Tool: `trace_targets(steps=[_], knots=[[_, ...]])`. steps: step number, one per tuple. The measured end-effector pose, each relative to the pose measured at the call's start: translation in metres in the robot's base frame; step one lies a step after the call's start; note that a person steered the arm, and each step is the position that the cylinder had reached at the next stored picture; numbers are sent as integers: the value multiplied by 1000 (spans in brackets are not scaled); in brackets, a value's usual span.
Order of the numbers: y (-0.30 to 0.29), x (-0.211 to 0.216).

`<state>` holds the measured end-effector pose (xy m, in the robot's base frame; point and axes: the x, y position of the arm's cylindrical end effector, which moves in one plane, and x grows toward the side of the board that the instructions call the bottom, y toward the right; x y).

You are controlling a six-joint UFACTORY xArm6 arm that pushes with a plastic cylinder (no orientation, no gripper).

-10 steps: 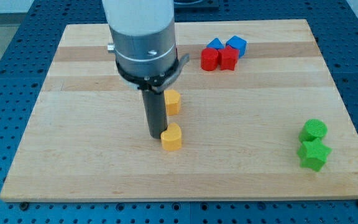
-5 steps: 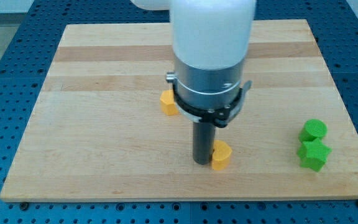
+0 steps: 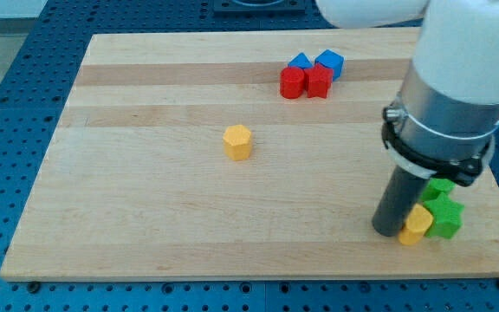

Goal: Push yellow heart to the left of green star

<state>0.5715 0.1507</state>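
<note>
A: Step? B: Final nudge. My tip [image 3: 388, 230] sits just left of the yellow heart [image 3: 416, 226], which touches the green star [image 3: 445, 217] near the desk's [image 3: 145, 173] bottom-right corner. A: Pincer? B: None, just a rod. Next: back off.

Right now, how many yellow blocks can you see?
2. One yellow block sits alone near the board's middle. The yellow heart is near the view's bottom right, touching the green star, with my tip at its left. The arm might hide others.
</note>
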Motion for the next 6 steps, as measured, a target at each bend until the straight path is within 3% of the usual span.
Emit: trace_targets(steps=[4, 6], knots=[[3, 0], [-87, -23]])
